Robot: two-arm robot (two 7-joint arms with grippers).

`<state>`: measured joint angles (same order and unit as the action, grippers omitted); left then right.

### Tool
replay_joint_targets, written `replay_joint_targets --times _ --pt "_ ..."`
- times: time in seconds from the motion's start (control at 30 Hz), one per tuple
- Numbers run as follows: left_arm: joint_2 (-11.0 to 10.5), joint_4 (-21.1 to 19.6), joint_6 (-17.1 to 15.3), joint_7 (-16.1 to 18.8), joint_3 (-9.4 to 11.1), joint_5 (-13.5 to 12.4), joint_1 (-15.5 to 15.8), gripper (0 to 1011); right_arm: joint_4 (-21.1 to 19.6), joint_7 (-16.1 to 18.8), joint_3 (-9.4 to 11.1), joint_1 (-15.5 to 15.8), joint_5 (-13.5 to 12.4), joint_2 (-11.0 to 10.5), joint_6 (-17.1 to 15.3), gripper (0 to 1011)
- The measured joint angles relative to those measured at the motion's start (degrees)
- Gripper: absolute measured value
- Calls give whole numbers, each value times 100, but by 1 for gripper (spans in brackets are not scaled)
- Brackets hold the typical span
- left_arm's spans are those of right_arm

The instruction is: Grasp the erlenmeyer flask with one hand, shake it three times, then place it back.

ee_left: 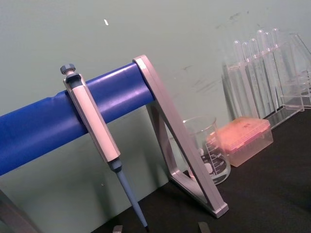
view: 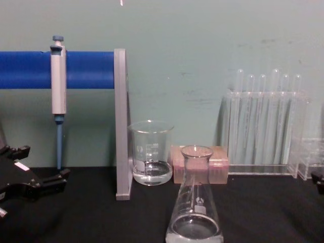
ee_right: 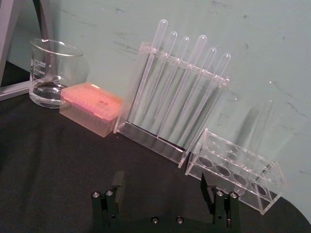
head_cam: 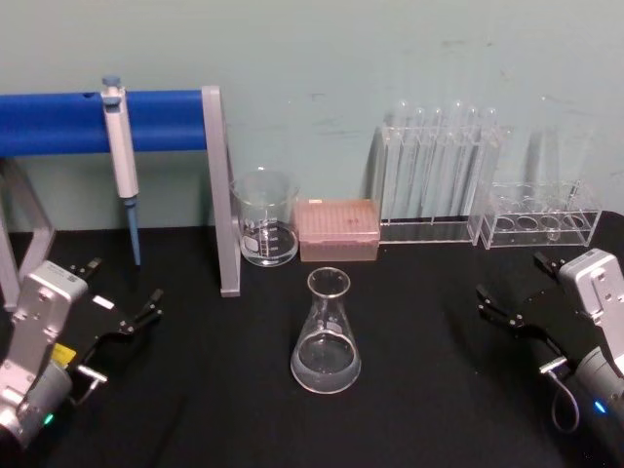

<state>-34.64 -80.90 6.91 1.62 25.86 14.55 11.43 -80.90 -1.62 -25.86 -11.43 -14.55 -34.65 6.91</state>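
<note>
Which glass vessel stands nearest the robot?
The erlenmeyer flask, conical and narrow-necked, alone out front; the straight-walled beaker sits farther back beside the pink box.

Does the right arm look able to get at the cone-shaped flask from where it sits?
Probably yes: the right gripper, jaws open, faces the erlenmeyer flask across bare black table; nothing stands between them.

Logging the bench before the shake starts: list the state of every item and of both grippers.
Clear glass conical erlenmeyer flask: upright, ungripped, a little clear liquid inside.
Clear cylindrical glass beaker: upright, some liquid.
Grey-and-blue pipette: hanging on blue bar.
Pink plastic box: closed.
Clear test tubes: standing upright.
Left gripper: open, empty.
Right gripper: open, empty.
</note>
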Motion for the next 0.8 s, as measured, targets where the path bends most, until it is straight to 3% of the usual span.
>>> replay_joint_targets --times 0.8 --pt "0 0 0 0 0 0 0 1001 0 0 0 0 0 0 0 1003"
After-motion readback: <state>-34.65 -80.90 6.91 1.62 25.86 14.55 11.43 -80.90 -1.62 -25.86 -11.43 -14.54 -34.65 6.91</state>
